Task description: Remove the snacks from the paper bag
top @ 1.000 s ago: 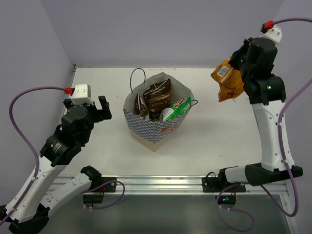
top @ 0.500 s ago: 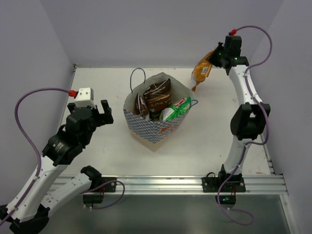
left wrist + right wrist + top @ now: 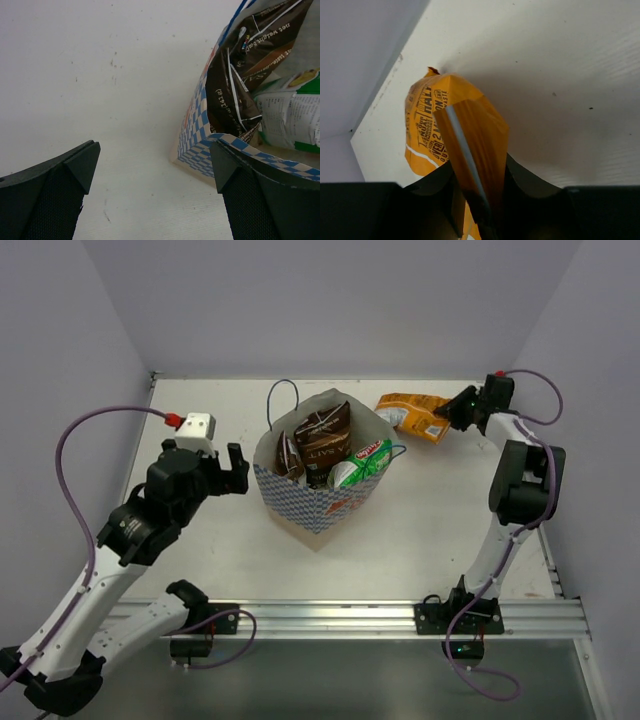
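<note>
My left jaws gape empty just left of the paper bag [image 3: 318, 502], nearer it; my right jaws are letting go of the orange packet [image 3: 412, 412].

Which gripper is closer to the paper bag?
Left. The left gripper sits just beside the paper bag; the right gripper, letting go of the orange packet, is farther off.

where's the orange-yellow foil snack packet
Top view: the orange-yellow packet is at the table's far right, beside the cream paper bag, being let go by the right gripper.
</note>
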Action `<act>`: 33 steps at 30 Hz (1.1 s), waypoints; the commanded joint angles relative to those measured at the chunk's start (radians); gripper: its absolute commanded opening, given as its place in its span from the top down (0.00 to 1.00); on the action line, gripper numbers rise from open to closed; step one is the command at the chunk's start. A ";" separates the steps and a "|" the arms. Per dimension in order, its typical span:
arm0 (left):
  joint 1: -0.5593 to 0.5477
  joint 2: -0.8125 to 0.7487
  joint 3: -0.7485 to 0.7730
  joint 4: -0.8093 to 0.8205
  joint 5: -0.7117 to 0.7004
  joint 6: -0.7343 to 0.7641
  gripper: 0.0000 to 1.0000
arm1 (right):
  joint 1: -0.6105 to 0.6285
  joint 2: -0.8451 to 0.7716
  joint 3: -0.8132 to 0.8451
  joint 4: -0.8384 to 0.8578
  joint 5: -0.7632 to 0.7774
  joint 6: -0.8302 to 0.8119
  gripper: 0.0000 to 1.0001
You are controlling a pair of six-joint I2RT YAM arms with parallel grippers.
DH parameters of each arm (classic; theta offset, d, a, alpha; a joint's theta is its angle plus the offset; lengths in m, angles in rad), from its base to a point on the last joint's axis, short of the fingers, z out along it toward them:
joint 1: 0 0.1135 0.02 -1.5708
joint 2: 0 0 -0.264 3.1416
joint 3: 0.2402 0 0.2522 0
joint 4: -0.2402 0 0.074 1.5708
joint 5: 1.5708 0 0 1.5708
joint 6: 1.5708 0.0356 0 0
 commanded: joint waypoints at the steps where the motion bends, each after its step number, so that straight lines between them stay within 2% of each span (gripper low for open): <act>1: 0.004 0.036 0.059 0.069 0.091 0.055 0.00 | -0.023 -0.060 -0.031 -0.031 -0.048 -0.047 0.66; 2: 0.004 0.056 0.070 0.069 0.113 0.066 0.00 | -0.039 -0.069 -0.040 -0.074 -0.043 -0.053 0.61; 3: 0.004 0.066 0.095 0.069 0.124 0.072 0.00 | -0.046 -0.092 -0.045 -0.094 -0.040 -0.065 0.50; 5: 0.004 0.095 0.124 0.068 0.166 0.087 0.00 | -0.057 -0.124 -0.060 -0.163 0.019 -0.105 0.36; 6: 0.003 0.105 0.160 0.063 0.184 0.092 0.01 | -0.060 -0.145 -0.068 -0.181 0.044 -0.121 0.24; 9: 0.004 0.162 0.254 0.045 0.265 0.097 0.04 | -0.062 -0.227 -0.077 -0.278 0.147 -0.177 0.08; 12: 0.003 0.228 0.347 0.040 0.360 0.095 0.04 | -0.062 -0.311 -0.083 -0.384 0.228 -0.213 0.01; 16: -0.025 0.346 0.495 0.010 0.436 0.074 0.03 | -0.060 -0.473 -0.131 -0.459 0.276 -0.214 0.01; 20: -0.224 0.518 0.701 -0.036 0.280 0.116 0.03 | -0.060 -0.693 -0.163 -0.484 0.219 -0.213 0.01; 24: -0.229 0.644 0.805 -0.058 0.275 0.087 0.05 | -0.060 -0.861 -0.175 -0.491 0.135 -0.231 0.01; 28: -0.229 0.728 0.834 -0.050 0.224 0.104 0.14 | -0.057 -1.032 -0.244 -0.467 0.052 -0.213 0.01; 33: -0.229 0.848 0.863 -0.044 0.197 0.138 0.18 | -0.037 -1.173 -0.371 -0.442 -0.034 -0.214 0.01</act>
